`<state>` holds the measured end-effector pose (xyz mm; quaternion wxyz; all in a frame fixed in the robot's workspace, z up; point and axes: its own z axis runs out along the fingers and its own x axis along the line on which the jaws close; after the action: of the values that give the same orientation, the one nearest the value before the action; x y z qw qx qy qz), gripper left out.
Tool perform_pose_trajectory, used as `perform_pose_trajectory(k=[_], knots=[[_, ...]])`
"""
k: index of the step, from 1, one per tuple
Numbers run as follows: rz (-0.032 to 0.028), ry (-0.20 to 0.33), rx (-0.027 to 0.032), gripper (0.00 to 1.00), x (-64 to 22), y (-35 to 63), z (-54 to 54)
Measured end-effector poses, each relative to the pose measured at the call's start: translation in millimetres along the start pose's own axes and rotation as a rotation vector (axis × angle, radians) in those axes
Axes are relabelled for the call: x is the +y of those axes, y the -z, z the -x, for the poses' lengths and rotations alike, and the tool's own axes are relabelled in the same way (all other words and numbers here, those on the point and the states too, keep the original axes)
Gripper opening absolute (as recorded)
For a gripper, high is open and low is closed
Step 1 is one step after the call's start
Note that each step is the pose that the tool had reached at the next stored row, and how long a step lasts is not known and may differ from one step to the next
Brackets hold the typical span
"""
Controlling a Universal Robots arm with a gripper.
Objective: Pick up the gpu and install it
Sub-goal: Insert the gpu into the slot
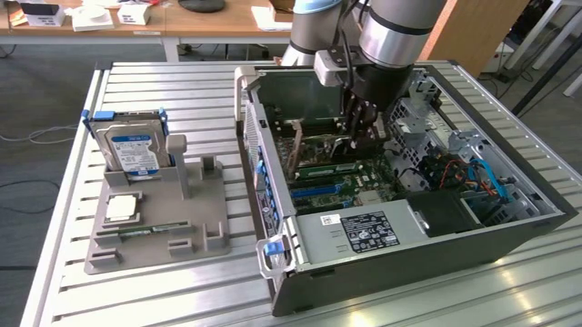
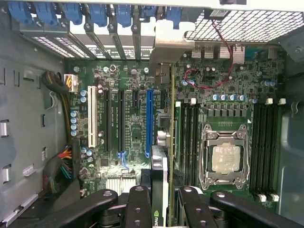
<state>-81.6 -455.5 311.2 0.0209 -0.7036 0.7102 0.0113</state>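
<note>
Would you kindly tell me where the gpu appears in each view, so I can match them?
Exterior view: the gpu stands on edge inside the case, at the claw.
Wrist view: the gpu is seen edge-on, gripped in the claw.
Shared landmark: the motherboard's blue slot.

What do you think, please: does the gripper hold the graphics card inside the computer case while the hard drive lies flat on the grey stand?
No: the exterior view shows the hard drive upright in the grey stand. The gripper does hold the graphics card inside the case.

One gpu (image 2: pixel 158 185), one hard drive (image 1: pixel 135 151), one grey holder (image 1: pixel 204 228), one computer case (image 1: pixel 409 255)
</note>
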Motion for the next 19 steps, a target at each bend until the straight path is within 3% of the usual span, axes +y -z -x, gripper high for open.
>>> perform_pose_trajectory(k=[8,19], knots=[[0.0000,0.000,0.0001,0.27,1.2,-8.9,-0.4],[-0.0002,0.000,0.0001,0.27,7.8,-9.0,-0.5]])
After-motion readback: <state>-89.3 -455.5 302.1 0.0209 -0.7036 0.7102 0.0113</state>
